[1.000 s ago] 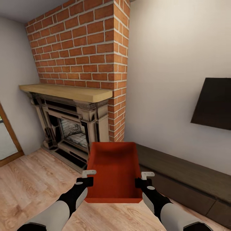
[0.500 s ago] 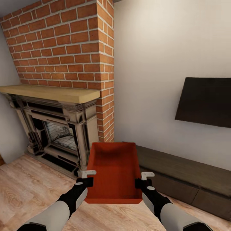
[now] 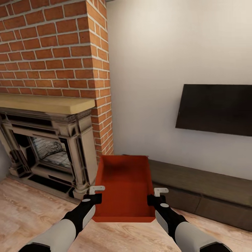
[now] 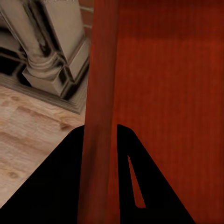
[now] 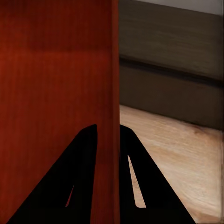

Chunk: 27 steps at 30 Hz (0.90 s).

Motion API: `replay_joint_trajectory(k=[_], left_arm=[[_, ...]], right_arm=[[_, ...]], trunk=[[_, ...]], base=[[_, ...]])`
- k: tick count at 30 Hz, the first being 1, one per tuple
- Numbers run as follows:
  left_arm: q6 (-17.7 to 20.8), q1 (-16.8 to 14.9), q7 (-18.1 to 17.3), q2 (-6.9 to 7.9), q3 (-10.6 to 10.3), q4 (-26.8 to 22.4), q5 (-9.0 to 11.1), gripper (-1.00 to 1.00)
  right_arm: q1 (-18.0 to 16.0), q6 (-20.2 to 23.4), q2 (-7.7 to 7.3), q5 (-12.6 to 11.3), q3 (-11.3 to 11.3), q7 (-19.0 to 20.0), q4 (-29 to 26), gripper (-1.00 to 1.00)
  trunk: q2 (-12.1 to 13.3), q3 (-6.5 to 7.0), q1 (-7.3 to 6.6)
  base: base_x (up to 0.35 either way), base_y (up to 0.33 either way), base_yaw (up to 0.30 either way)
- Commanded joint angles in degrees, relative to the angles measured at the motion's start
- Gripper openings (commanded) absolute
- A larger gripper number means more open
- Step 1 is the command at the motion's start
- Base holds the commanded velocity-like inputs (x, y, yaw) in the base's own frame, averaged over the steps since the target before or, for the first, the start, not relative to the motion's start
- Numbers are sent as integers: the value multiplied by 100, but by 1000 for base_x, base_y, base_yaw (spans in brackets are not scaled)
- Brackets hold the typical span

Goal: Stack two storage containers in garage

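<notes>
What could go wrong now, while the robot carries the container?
1. Each gripper, left gripper and right gripper, pinches only a thin side wall of the storage container, so it might slip or tilt.
2. The fireplace and low dark cabinet stand close ahead, so the container might hit them during a turn.

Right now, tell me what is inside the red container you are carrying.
The storage container looks empty: bare orange-red bottom and walls. The near wall hides a strip of the bottom closest to the robot.
</notes>
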Motion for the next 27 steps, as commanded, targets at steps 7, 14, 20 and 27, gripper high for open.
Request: replay_joint_trajectory(k=[7,14,20,27], left_arm=[[41,-1,43,9,377,-144,76,-100],[41,-1,43,15,377,-147,76,-100],[41,-1,44,16,375,-147,76,-100],[41,-1,43,15,377,-146,76,-100]], right_arm=[[-1,-34,-4,-87,-108,-265,21,-100],[-1,-34,-10,-87,-108,-265,21,-100],[-1,-34,-13,-87,-108,-265,21,-100],[-1,-34,-13,-87,-108,-265,21,-100]], trunk=[[-5,-3,2],[-5,-3,2],[-5,-3,2],[-5,-3,2]], base=[[0,0,-244],[0,0,-244],[0,0,-244],[0,0,-244]])
